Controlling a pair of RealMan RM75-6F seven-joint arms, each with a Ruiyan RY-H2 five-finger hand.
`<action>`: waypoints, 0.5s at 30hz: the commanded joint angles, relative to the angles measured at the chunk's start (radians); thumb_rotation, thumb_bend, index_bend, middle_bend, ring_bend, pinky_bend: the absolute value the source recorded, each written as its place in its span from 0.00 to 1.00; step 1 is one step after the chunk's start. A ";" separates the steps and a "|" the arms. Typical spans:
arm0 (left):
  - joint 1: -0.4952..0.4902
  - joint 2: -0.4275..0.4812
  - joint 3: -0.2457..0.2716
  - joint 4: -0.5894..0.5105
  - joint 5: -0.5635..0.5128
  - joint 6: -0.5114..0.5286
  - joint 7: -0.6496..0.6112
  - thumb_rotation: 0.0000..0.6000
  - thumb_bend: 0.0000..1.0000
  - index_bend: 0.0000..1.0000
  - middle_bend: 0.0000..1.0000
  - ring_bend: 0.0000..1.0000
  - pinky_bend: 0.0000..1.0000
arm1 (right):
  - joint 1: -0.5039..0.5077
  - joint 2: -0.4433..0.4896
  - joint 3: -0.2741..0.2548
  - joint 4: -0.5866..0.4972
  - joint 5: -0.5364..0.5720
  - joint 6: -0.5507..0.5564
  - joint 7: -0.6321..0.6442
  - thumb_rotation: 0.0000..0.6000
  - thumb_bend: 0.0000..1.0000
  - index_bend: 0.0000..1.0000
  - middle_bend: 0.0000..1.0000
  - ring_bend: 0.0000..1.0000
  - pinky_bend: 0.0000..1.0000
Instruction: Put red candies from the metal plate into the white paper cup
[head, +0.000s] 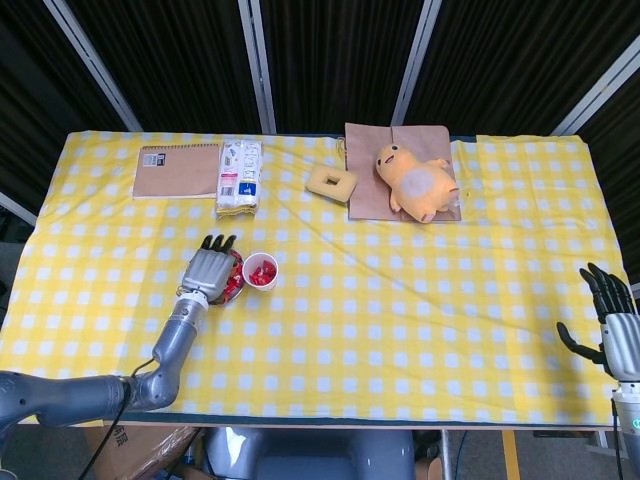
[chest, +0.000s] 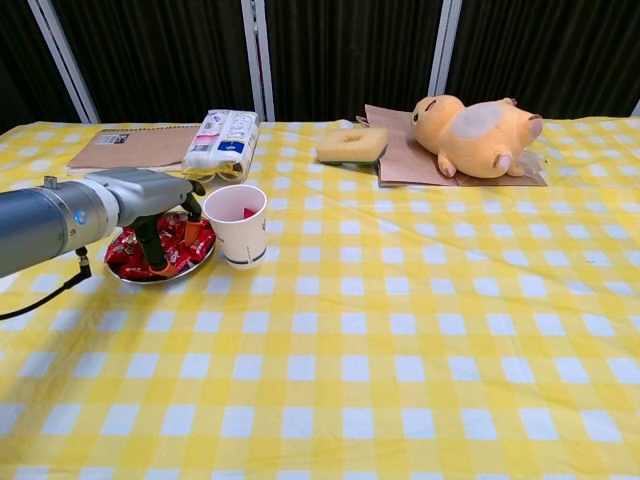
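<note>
The metal plate of red candies sits at the table's left, touching the white paper cup on its right. The cup holds a few red candies. My left hand hovers over the plate with fingers spread and the thumb reaching down among the candies; I see nothing pinched. In the head view this left hand covers most of the plate, leaving candies showing at its right edge. My right hand stays off the table's right edge, fingers apart and empty.
A brown notebook and a tissue pack lie behind the plate. A yellow sponge ring and an orange plush on brown paper sit at the back centre. A yellow checked cloth covers the table.
</note>
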 joint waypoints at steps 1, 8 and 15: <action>0.000 -0.005 0.004 0.008 -0.003 -0.001 0.006 1.00 0.24 0.46 0.00 0.00 0.02 | 0.000 0.000 0.000 0.000 0.000 0.001 0.001 1.00 0.41 0.00 0.01 0.00 0.00; 0.003 -0.003 0.010 0.010 -0.005 0.000 0.013 1.00 0.26 0.47 0.00 0.00 0.02 | 0.000 0.001 0.000 -0.003 0.000 0.000 0.004 1.00 0.41 0.00 0.01 0.00 0.00; 0.008 0.005 0.013 0.004 -0.009 -0.005 0.013 1.00 0.38 0.49 0.00 0.00 0.02 | -0.001 0.000 0.000 -0.003 -0.001 0.002 0.002 1.00 0.41 0.00 0.01 0.00 0.00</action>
